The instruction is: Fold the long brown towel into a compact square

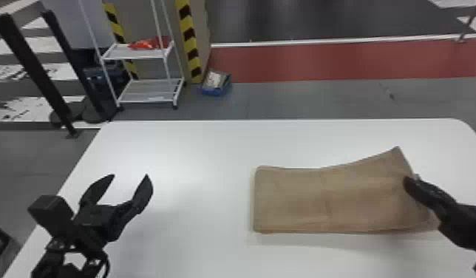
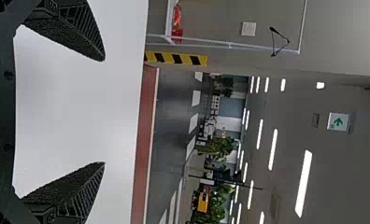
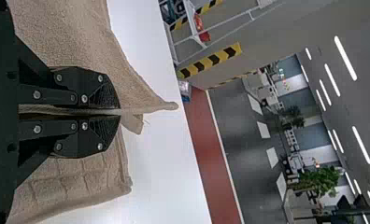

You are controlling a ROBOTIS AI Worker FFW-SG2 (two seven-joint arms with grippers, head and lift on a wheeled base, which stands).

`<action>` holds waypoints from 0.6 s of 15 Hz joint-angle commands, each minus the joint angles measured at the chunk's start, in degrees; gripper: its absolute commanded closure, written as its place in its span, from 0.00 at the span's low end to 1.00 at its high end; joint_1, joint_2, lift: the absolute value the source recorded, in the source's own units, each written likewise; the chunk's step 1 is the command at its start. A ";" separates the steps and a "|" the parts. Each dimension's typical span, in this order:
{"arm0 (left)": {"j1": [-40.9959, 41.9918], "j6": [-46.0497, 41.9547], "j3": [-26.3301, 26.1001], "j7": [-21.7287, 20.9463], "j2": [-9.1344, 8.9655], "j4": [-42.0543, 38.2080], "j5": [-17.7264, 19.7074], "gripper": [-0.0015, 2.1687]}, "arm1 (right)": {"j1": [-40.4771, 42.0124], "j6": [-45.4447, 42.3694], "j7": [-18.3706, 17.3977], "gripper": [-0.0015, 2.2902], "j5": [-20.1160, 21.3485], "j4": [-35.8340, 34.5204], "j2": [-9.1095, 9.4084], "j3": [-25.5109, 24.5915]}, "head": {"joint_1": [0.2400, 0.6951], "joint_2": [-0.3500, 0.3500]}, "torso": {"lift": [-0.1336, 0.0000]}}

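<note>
The brown towel (image 1: 333,199) lies folded into a wide rectangle on the right half of the white table (image 1: 196,148), its right end lifted a little. At that right end my right gripper (image 1: 411,183) holds the edge. In the right wrist view, the right gripper (image 3: 120,112) is shut with a layer of the towel (image 3: 75,32) pinched between its fingers. My left gripper (image 1: 128,181) is over the table's left side, well apart from the towel. Its fingers stand wide apart in the left wrist view too, where the left gripper (image 2: 103,112) has nothing between them.
Beyond the table's far edge stand a white shelf rack (image 1: 148,92) with a red item on it, a yellow-and-black striped post (image 1: 191,44) and a blue box (image 1: 216,83) on the floor. Dark posts (image 1: 37,70) are at the far left.
</note>
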 commanded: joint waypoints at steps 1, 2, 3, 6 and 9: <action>0.05 0.00 -0.05 0.00 -0.50 0.08 0.00 0.04 | -1.61 1.39 -0.02 0.46 -0.52 3.01 -0.82 -1.87 | 1.00 0.63 | 0.08; 0.05 0.00 -0.14 0.00 -0.50 0.08 0.00 0.04 | -2.66 1.92 0.07 0.41 0.35 5.39 -1.35 -0.99 | 1.00 0.60 | 0.08; 0.14 0.00 -0.23 -0.09 -0.50 0.08 0.00 0.04 | -3.45 2.80 -0.02 0.14 1.06 7.23 -1.70 -0.20 | 1.00 0.58 | 0.08; 0.57 0.00 0.03 -0.09 -0.50 0.08 0.00 0.04 | -2.93 5.96 0.07 0.00 0.18 5.65 -1.70 -3.19 | 1.00 0.58 | 0.08; 0.75 0.00 -0.23 -0.18 -0.50 0.08 0.00 0.04 | -2.57 11.59 0.50 0.00 0.27 1.69 -3.02 -7.32 | 1.00 0.55 | 0.08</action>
